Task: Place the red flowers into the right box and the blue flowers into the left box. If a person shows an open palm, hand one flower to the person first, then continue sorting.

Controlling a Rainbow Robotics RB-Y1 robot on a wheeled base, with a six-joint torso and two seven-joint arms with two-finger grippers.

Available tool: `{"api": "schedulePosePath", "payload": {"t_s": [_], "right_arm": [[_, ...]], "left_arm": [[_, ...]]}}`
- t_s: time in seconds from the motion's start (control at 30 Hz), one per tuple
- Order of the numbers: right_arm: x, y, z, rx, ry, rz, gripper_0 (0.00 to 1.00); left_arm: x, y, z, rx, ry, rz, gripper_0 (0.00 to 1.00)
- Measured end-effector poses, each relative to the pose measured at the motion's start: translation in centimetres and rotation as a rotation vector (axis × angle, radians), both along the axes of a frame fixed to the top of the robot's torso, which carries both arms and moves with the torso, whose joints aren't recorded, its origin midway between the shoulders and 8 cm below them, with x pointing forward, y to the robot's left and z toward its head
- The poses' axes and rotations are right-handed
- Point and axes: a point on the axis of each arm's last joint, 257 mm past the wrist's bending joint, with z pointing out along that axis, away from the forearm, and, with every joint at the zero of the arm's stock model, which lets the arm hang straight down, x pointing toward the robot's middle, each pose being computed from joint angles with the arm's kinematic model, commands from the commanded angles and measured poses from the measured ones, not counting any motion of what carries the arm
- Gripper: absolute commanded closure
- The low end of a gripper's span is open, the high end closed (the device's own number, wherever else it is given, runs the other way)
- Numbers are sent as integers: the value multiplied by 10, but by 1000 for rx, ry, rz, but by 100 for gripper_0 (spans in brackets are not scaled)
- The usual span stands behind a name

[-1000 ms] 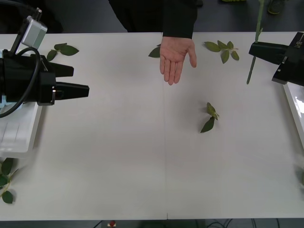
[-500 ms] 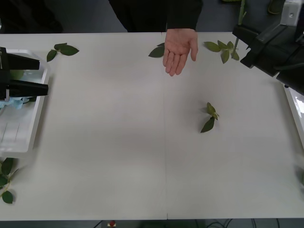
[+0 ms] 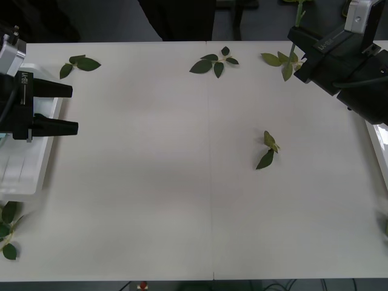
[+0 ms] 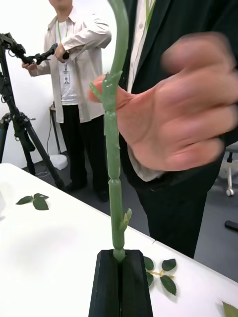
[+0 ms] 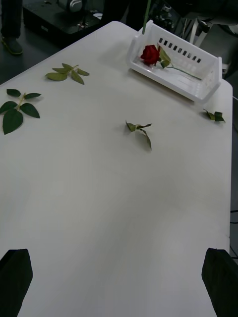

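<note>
The right hand (image 4: 120,277), at the upper right of the front view, is pressing its two black fingers together on a green stem (image 4: 115,163) and holding it upright above the far edge of the white desk (image 3: 182,182). In the right wrist view the stem is rising from between those fingers and curving over at the top, its bloom out of frame, while the person's hand (image 4: 173,114) is hovering just behind it, blurred, with the fingers curled; whether that hand is touching the stem cannot be told. The left hand (image 3: 71,109) is sitting at the left edge of the front view, its fingers spread apart and holding nothing, over the rim of the left box (image 3: 30,176). In the left wrist view the right box (image 5: 173,64) is standing at the upper right of the frame, on the far corner of the desk, with one red flower (image 5: 151,53) lying inside it. Loose leaf sprigs (image 3: 268,149) are lying scattered across the desk, one near the centre right and others along the far edge.
</note>
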Motion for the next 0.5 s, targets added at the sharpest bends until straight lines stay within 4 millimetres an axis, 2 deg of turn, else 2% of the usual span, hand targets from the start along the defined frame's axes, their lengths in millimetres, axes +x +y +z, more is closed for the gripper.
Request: {"api": "schedulePosePath", "payload": {"t_s": [0.27,0.5], "right_arm": [[0,0,1,-2,-5,2,100],[-2,2,3,5,-9,10,100]], "left_arm": [[-9,-32,20,-39,-47,-83,0],[-19,-64,27,-96,-60,-177,0]]}}
